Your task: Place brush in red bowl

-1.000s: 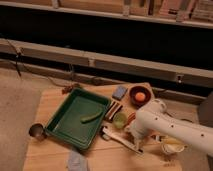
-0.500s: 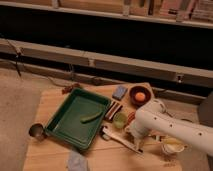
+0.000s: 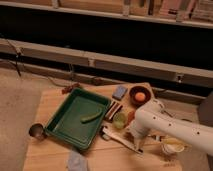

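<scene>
The brush is slim and white and lies on the wooden table, just right of the green tray, with its wider head toward the tray. The red bowl stands at the back of the table with an orange object inside. My white arm reaches in from the right. My gripper points down at the arm's end, right over the brush's handle end. The arm hides the contact point.
A green tray holds a small green object. A brown-and-white striped block, a green cup and a blue sponge sit between tray and bowl. A metal cup, a grey cloth and a pale bowl lie near the front.
</scene>
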Tool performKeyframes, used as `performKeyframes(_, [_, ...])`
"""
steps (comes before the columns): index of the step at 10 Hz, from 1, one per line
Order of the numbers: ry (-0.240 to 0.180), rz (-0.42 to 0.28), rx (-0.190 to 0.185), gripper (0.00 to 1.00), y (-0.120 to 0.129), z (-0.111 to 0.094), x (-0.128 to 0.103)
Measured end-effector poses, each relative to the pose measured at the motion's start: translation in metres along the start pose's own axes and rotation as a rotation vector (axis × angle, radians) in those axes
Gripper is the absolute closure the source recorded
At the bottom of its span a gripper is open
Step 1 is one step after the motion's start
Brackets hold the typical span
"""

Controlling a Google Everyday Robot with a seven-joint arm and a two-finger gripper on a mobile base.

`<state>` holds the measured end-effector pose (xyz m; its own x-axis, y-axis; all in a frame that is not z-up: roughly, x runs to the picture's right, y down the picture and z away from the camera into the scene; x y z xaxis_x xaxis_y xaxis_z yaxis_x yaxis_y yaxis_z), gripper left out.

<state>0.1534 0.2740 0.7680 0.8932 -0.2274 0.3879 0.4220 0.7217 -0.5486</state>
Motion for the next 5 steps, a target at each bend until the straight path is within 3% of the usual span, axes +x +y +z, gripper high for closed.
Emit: performKeyframes(5, [-0.004,-0.017,-0.014,0.34,-0.0017,0.0088,0.0024])
